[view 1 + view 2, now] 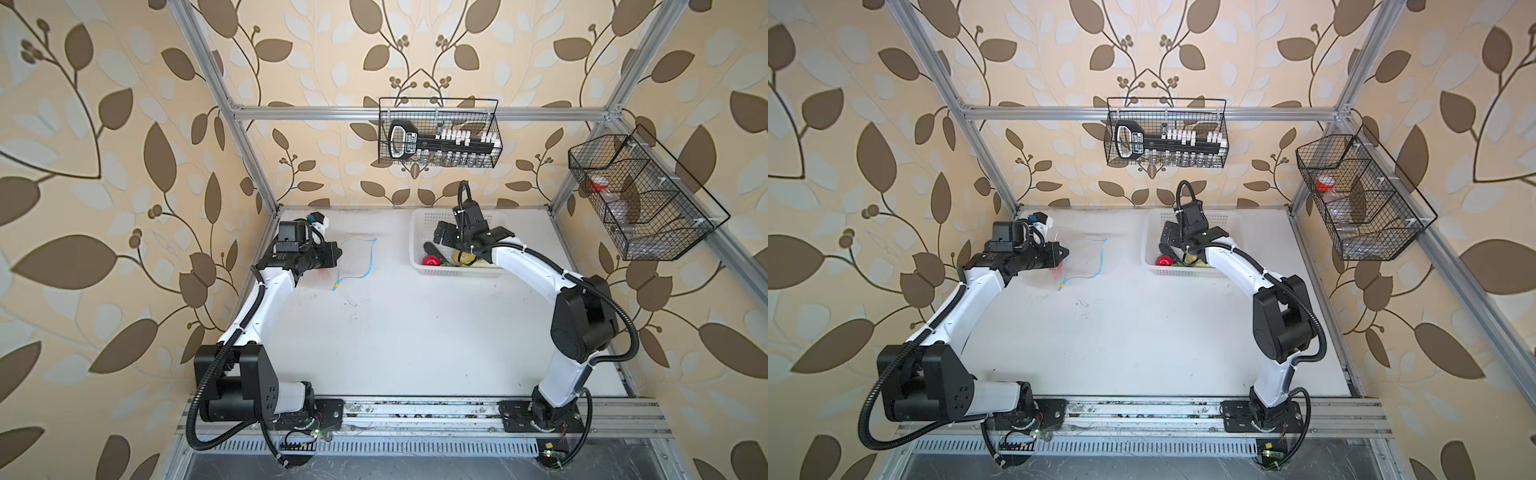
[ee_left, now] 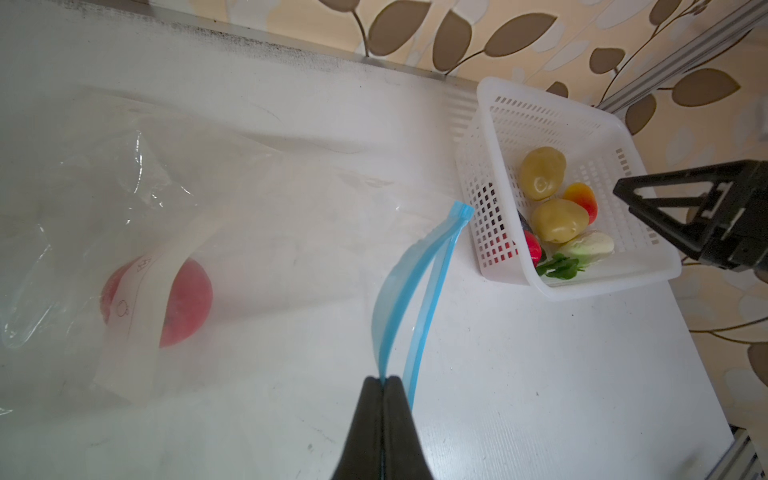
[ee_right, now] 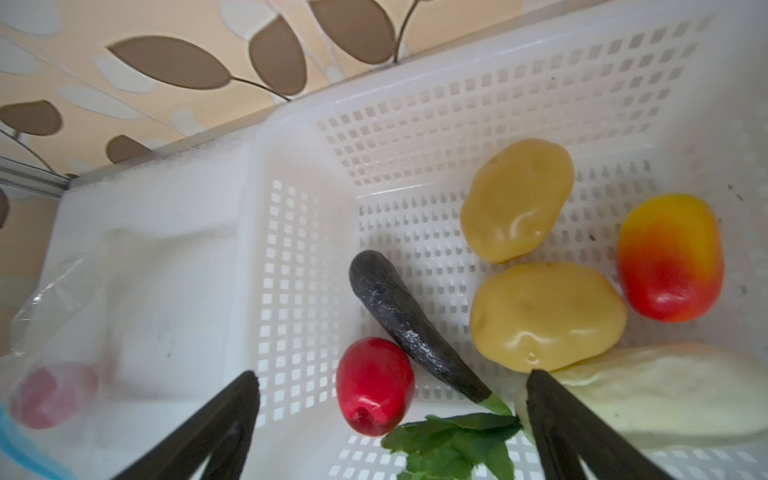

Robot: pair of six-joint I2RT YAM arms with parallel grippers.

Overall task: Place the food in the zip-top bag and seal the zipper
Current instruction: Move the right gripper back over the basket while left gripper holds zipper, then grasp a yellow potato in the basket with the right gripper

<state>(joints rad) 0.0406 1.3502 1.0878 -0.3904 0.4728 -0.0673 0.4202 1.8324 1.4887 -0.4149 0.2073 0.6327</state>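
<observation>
Zip-top bag [image 2: 124,187] of clear, roughly square plastic, lying on the white tabletop [image 1: 415,332] with its mouth held agape. The left end effector [image 2: 384,380] was clamped shut on one lip of the thin light-blue zipper [image 2: 399,291]; the other lip ran free just beside its fingertips. One red toy tomato [image 2: 187,299] lay inside the bag, well beyond that grip and partly behind the white label patch [image 2: 133,353]. The right end effector [image 3: 392,376] hovered with fingers wide apart, holding nothing, over the white perforated plastic basket [image 3: 457,104]. Beneath its gap lay a second red tomato [image 3: 374,386] and the dark eggplant [image 3: 399,320], side by side. Close to one fingertip were the white radish [image 3: 665,395] and a yellow-brown potato [image 3: 544,316]. A second potato [image 3: 515,199] and the red-yellow fruit [image 3: 669,257] lay farther off. Six pieces were thus left to move.

Step in hand, as judged: picking the next piece. The tomato beneath the gap looked the best choice. The fingers should straddle its short axis and descend clear of the eggplant and the basket wall, since so smooth and rounded a toy would probably slip under an off-centre pinch. The left end effector should hold its lip raised, leaving the mouth open for the drop.
</observation>
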